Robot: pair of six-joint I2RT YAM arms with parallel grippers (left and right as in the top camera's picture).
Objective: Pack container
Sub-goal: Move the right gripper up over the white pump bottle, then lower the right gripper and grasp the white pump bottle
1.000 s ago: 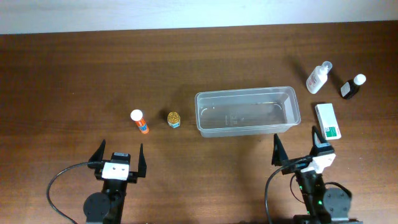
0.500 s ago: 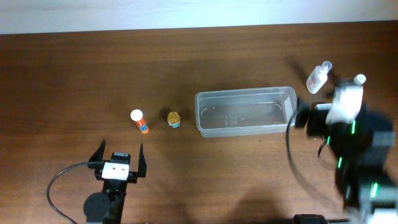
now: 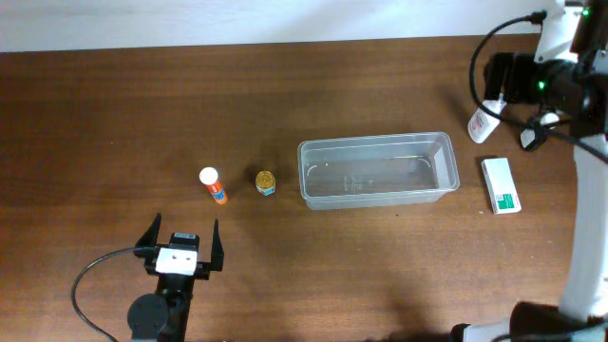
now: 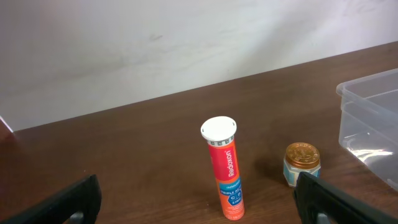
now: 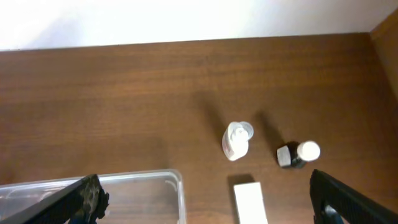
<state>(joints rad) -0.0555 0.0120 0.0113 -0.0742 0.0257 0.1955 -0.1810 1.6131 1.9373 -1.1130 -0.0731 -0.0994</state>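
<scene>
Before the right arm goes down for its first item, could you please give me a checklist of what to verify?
1. The container is upright and empty: ok.
2. The right gripper is open and holds nothing: ok.
3. The white bottle, dark bottle and white box stand apart from one another: ok.
4. The left gripper is open and clear of the orange Redoxon tube and gold-lidded jar: ok.
5. The right gripper is centred over one chosen item: cannot tell.
</scene>
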